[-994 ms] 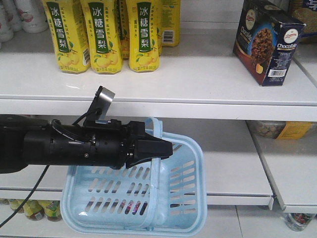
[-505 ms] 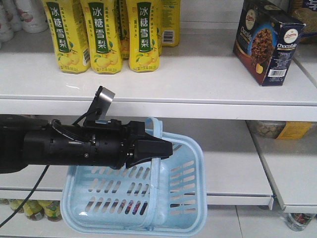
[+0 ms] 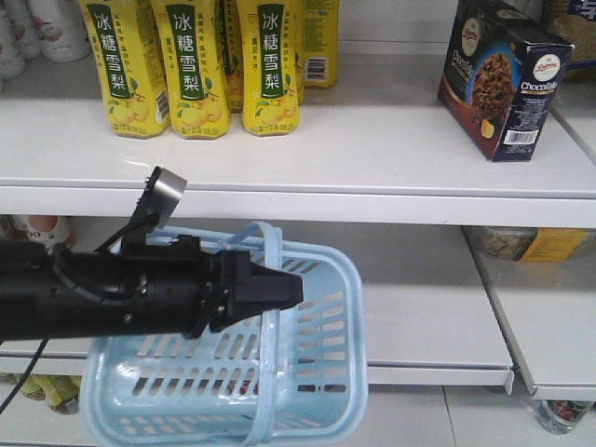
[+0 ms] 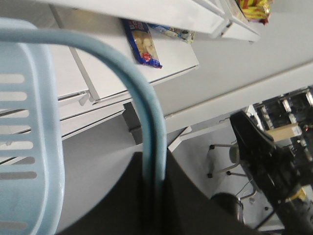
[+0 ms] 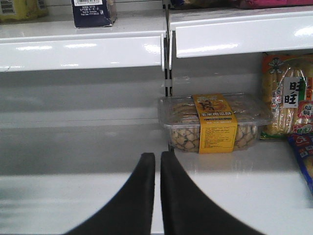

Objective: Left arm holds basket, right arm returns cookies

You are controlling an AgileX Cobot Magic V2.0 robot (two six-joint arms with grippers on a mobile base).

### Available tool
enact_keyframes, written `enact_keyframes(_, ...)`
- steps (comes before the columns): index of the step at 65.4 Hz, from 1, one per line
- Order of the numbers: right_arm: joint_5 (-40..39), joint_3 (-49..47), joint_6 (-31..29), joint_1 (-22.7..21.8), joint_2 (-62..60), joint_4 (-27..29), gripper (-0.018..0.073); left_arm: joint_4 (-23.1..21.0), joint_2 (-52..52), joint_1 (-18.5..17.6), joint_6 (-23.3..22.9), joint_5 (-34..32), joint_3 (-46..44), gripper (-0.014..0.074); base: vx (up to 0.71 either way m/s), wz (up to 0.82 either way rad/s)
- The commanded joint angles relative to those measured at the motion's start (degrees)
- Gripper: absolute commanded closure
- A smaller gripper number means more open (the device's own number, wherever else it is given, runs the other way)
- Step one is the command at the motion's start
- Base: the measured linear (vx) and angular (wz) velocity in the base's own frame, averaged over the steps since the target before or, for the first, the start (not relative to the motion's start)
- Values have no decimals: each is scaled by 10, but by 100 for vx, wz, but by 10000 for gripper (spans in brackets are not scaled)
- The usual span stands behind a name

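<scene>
- Front view: the left arm (image 3: 102,298) reaches in from the left below the upper shelf (image 3: 372,168). Its gripper (image 3: 265,291) is clenched on the hoop handle (image 3: 270,354) of the basket (image 3: 321,410), which hangs tilted in front of the lower shelf (image 3: 428,326). The cookies (image 3: 503,79) stand on the upper shelf at the far right, well apart from the basket. Yellow bottles (image 3: 196,65) stand in a row on the same shelf to the left.
- Left wrist view: the handle (image 4: 132,78) runs down into the dark gripper (image 4: 151,205), pinched between its jaws. The basket's slotted wall (image 4: 29,147) fills the left edge.
- Right wrist view: the right gripper (image 5: 157,161) points at a lower shelf (image 5: 73,196), its two fingers (image 5: 142,186) almost touching with nothing between them. A clear tub of snacks (image 5: 212,122) sits just beyond. The base of the cookies (image 5: 94,12) shows on the shelf above, to the left.
</scene>
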Motion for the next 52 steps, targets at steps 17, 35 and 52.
enact_keyframes(17, -31, -15, -3, -3, 6, -17, 565, 7, -268, -18, 3, -90, 169, 599, 0, 0)
enact_keyframes(35, -31, -15, -3, -3, 6, -17, 565, 380, -510, -18, -33, -187, 272, 599, 0, 0)
enact_keyframes(52, -31, -15, -3, -3, 6, -17, 565, 699, -642, -17, -354, -212, 332, 599, 0, 0)
